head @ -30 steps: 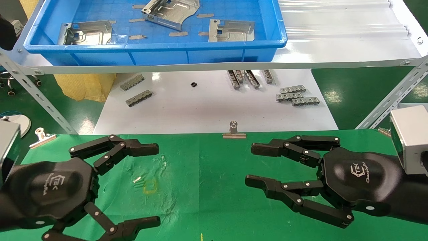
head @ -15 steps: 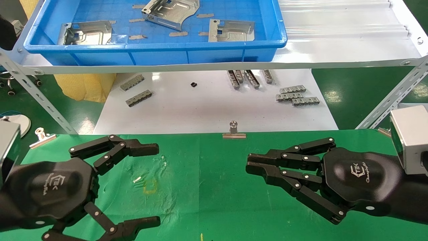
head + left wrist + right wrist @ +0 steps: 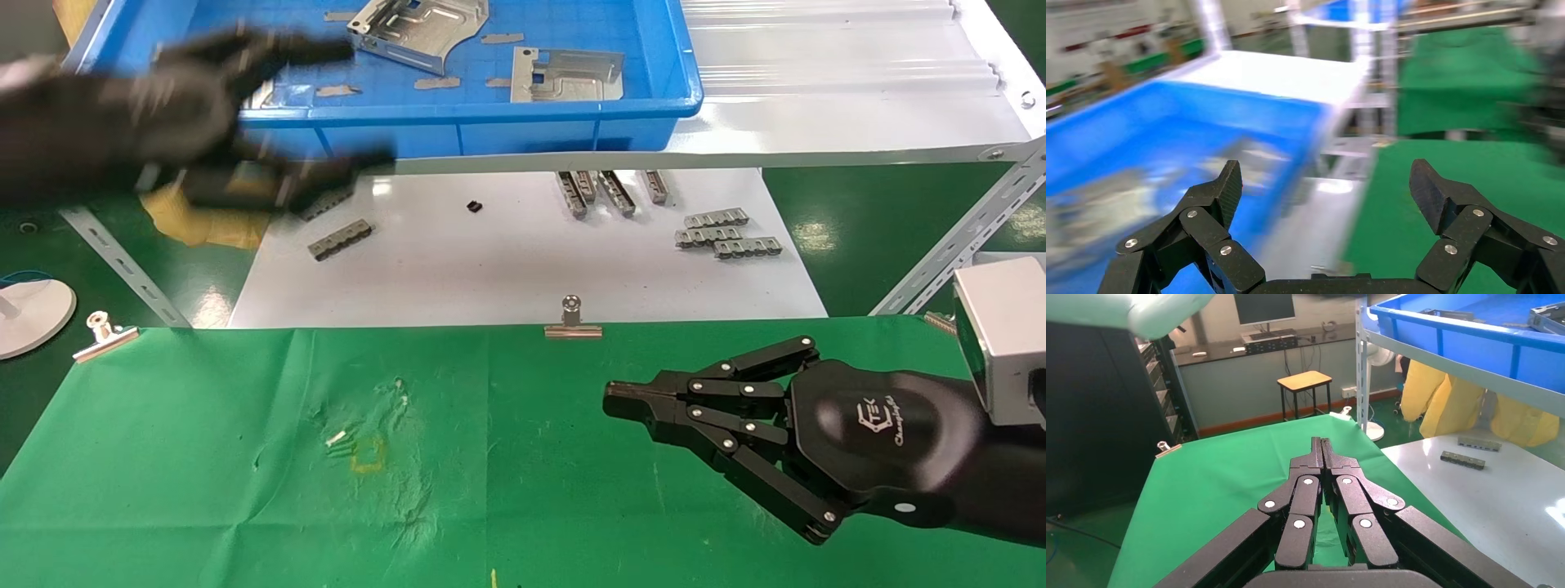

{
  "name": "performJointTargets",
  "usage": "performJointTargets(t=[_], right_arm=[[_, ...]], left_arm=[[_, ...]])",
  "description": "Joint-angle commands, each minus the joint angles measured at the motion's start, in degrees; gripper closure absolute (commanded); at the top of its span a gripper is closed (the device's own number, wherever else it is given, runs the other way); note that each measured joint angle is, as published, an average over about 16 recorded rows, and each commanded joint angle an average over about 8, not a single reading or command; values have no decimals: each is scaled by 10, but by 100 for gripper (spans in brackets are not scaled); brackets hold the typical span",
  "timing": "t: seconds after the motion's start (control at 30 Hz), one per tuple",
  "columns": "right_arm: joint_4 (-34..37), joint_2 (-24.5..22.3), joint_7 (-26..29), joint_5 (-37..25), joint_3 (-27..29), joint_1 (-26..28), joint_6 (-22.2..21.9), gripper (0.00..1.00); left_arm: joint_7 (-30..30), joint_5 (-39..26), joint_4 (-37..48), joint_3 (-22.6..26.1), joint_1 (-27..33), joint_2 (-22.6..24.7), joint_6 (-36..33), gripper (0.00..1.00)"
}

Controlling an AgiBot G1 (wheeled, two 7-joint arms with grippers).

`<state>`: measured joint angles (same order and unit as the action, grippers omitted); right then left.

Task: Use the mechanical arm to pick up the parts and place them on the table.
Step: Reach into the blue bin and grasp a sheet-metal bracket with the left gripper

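While two shiny silver stamped sheet-metal parts (image 3: pixel 421 28) (image 3: pixel 566 73) lie in plain sight on the floor of the blue plastic tray (image 3: pixel 490 122) on the raised shelf, a third spot at the tray's left end is hidden behind the left gripper (image 3: pixel 327 106). That black-fingered left gripper hangs blurred over the tray's front-left corner, its fingers (image 3: pixel 1220 193) spread wide with nothing between them; the left wrist view shows the blue tray on one side and green cloth on the other. The right gripper (image 3: pixel 621 400) hangs well above the right half of the bright green cloth table (image 3: pixel 523 457), its fingers (image 3: pixel 1321 459) pressed together and empty. Small grey slotted bars (image 3: pixel 727 233) rest on the glossy white board (image 3: pixel 507 269) beyond the table, and a silver binder clip (image 3: pixel 572 320) sits on the cloth's far edge.
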<state>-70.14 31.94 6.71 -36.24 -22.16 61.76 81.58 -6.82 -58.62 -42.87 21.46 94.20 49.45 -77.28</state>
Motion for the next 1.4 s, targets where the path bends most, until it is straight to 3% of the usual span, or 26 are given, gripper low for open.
performJointTargets(t=[0.03, 0.23, 0.27, 0.3, 0.33, 0.5, 0.53, 0.6, 1.4], right_arm=[[0, 0, 0, 0, 0, 0, 0, 100], [0, 0, 0, 0, 0, 0, 0, 100], [0, 0, 0, 0, 0, 0, 0, 96], [0, 0, 0, 0, 0, 0, 0, 85], [0, 0, 0, 0, 0, 0, 0, 73], [0, 0, 0, 0, 0, 0, 0, 10], [0, 0, 0, 0, 0, 0, 0, 2], [0, 0, 0, 0, 0, 0, 0, 0], [0, 0, 0, 0, 0, 0, 0, 0]], left_arm=[[7, -39, 66, 16, 61, 34, 20, 0], [21, -122, 257, 47, 165, 141, 204, 0], [22, -131, 281, 51, 176, 155, 229, 0], [22, -140, 303, 56, 186, 169, 251, 1], [22, -148, 323, 60, 195, 182, 272, 7], [18, -175, 389, 77, 221, 227, 336, 69], [16, -179, 397, 79, 224, 233, 344, 82], [13, -184, 409, 82, 227, 242, 353, 100], [34, -179, 417, 79, 218, 258, 349, 100]])
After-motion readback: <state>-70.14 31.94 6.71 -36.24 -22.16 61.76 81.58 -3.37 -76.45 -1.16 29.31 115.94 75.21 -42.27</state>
